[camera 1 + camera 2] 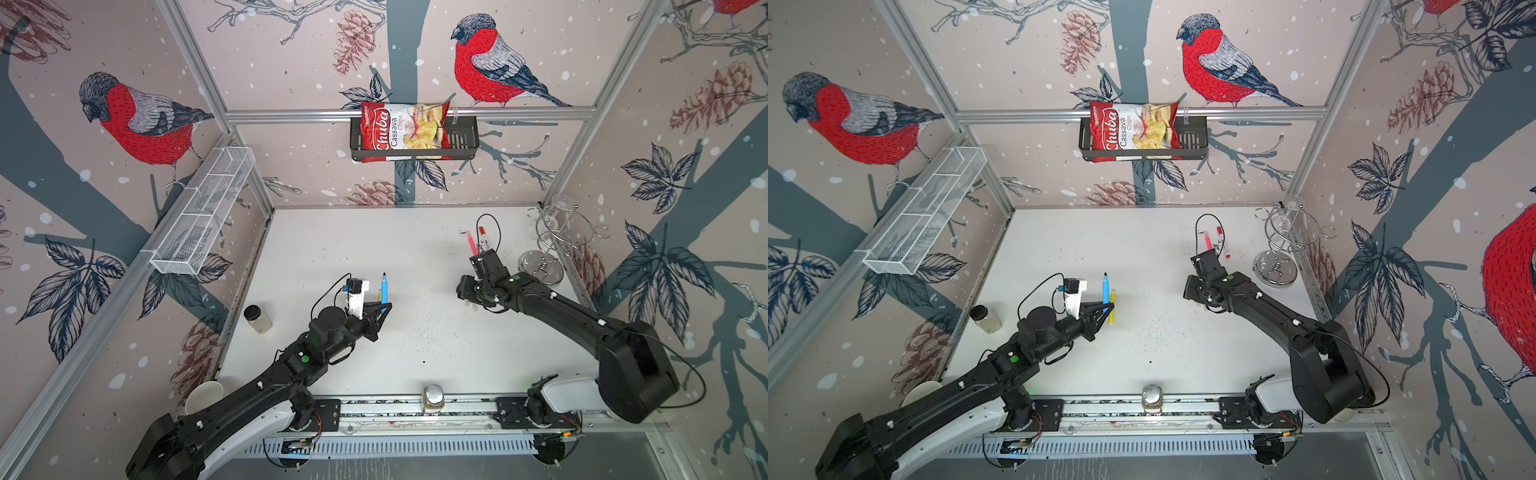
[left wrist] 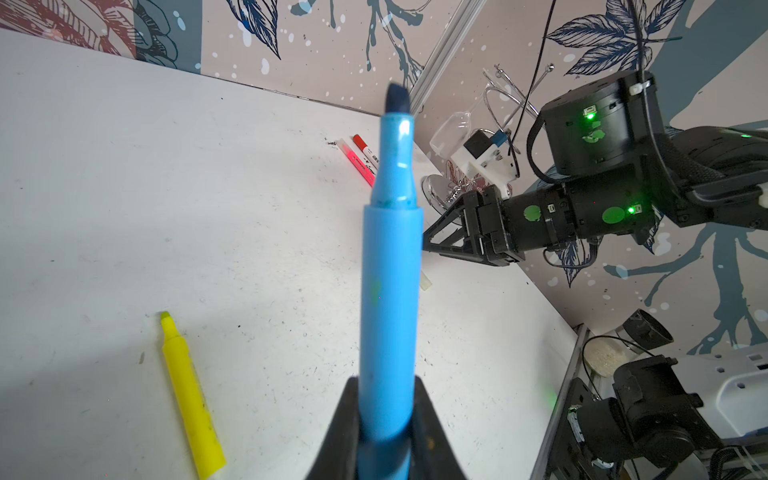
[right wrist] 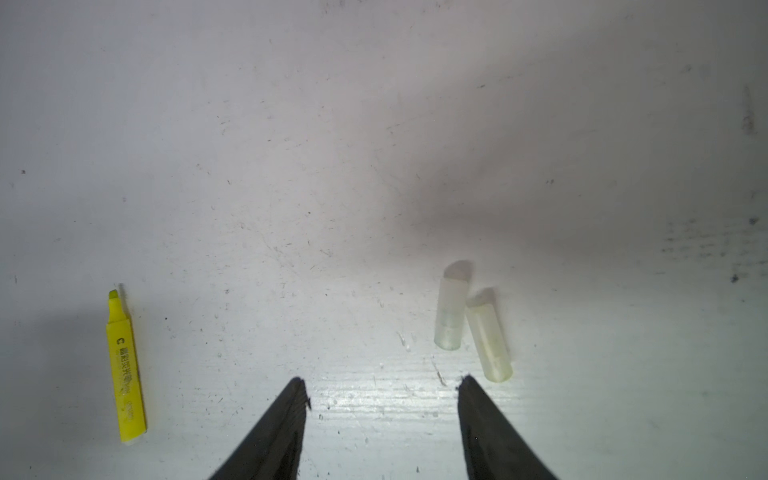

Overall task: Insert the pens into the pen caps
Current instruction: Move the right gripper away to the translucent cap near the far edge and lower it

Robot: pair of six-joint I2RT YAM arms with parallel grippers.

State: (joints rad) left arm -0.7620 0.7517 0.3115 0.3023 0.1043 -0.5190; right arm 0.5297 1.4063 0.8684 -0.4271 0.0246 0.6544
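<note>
And here we have the slim blue plastic marker [image 2: 390, 291], clamped by its back end in the left gripper [image 2: 386, 386], the black jaws pinched tight on the barrel from both sides. We see its dark chisel tip bare, no cap on it, aimed up and toward the back of the white tabletop [image 1: 415, 249].

Just beside it, flat on the table, lies the short yellow plastic marker [image 2: 189, 395], also uncapped, its tip pointing toward the back.

Across the middle, the right gripper [image 3: 382, 384] hangs nose-down over the table, jaws spread apart with nothing between them. Right by one of its fingertips we spot two short translucent whitish caps [image 3: 451, 313], lying flat and touching each other at a slight angle.

Farther back, near the right arm's wrist, the pink-red marker [image 1: 471, 244] and the white-barrelled marker [image 1: 484, 239], with black print and a red end, lie side by side, nearly parallel. Whether either of those wears a cap, we cannot tell.

Out at the edges we have a small clear jar with a black lid [image 1: 257, 319] on the left and a chrome wire stand [image 1: 552, 237] in the back right corner.
</note>
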